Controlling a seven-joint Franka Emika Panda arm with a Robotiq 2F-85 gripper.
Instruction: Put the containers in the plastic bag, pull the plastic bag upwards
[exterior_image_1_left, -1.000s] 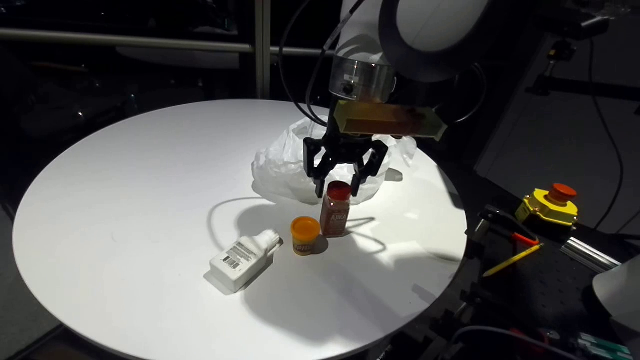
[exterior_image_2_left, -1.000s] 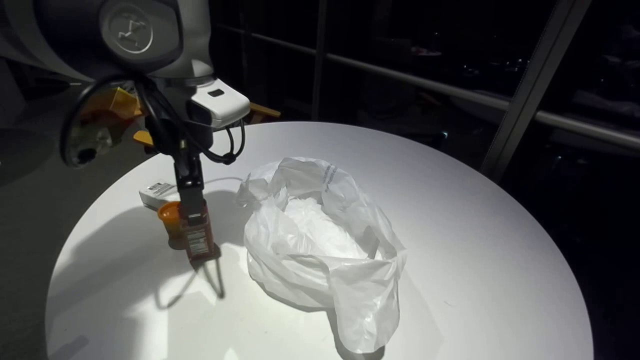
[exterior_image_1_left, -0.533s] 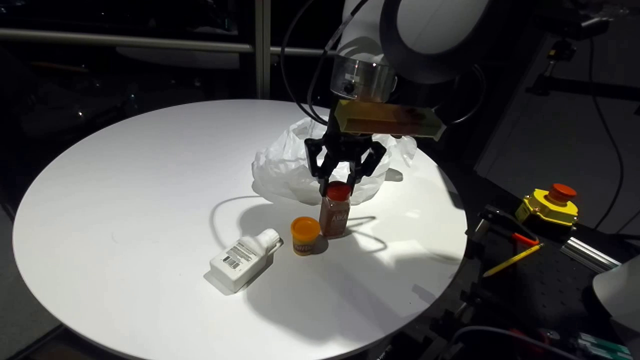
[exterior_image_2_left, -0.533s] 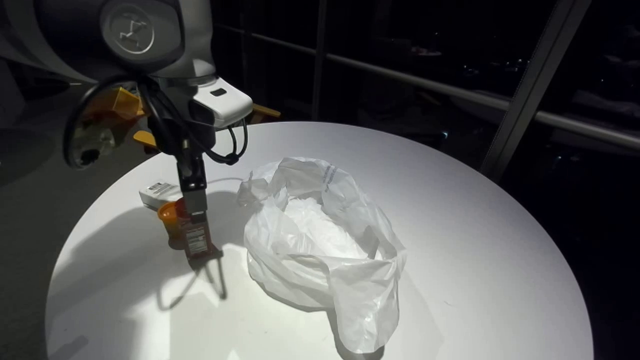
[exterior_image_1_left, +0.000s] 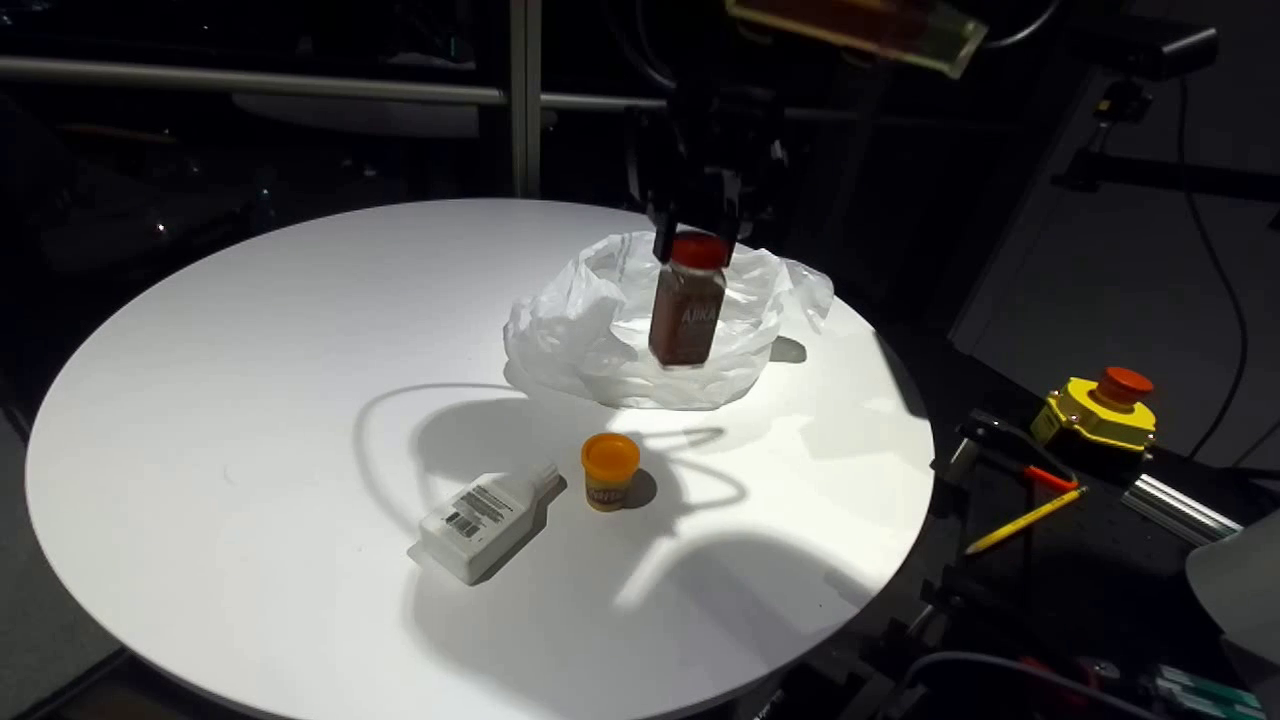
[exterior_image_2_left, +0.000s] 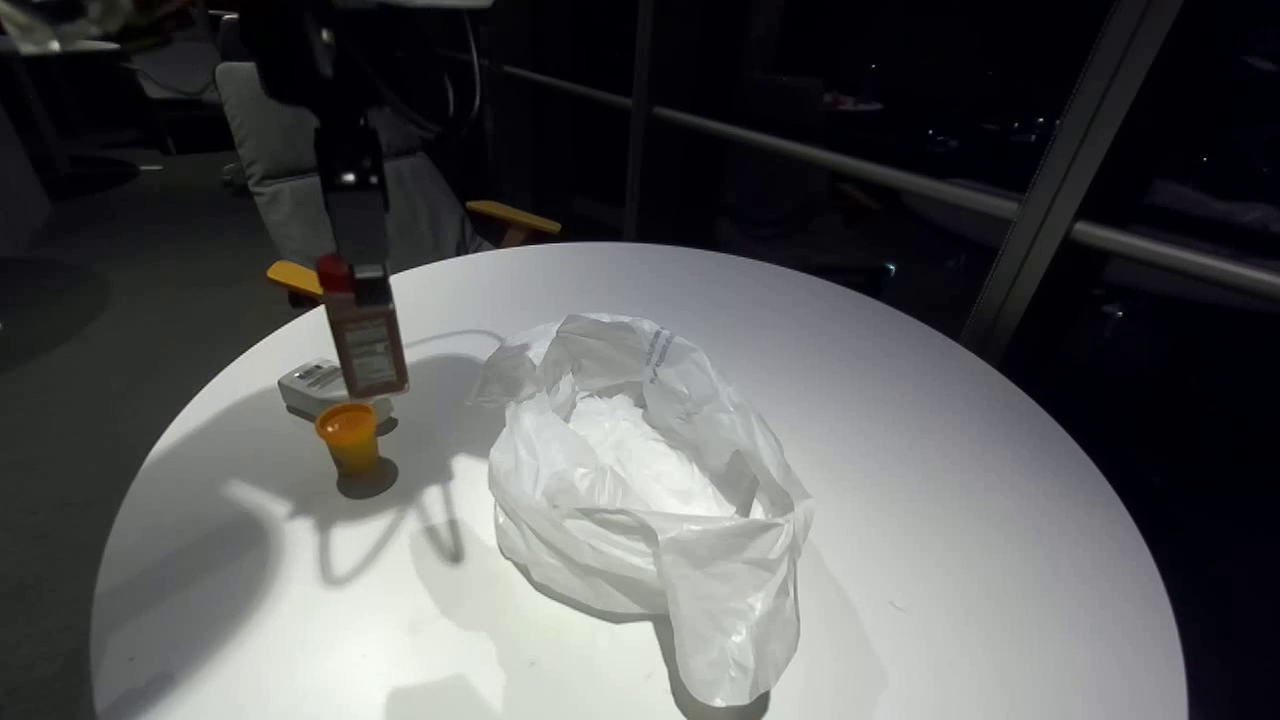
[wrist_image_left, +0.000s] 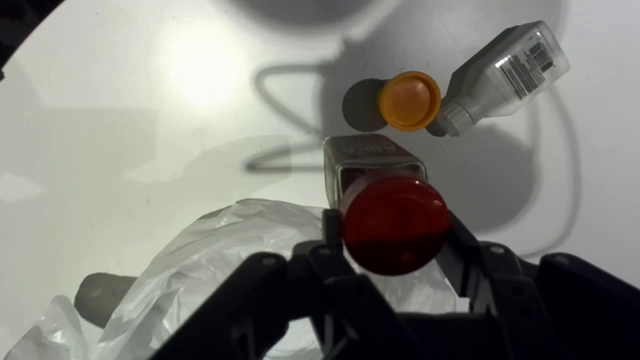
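Fingers (exterior_image_2_left: 358, 230) pinch one red-filled jar (exterior_image_1_left: 686, 322) above the worktop (exterior_image_1_left: 250, 400), which carries one tub (exterior_image_1_left: 608, 472), one bottle (exterior_image_1_left: 480, 525) and one bag (exterior_image_2_left: 575, 565).

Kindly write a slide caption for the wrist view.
Fingers grip a red-capped jar above a table with a plastic bag, orange-lidded tub and white bottle.
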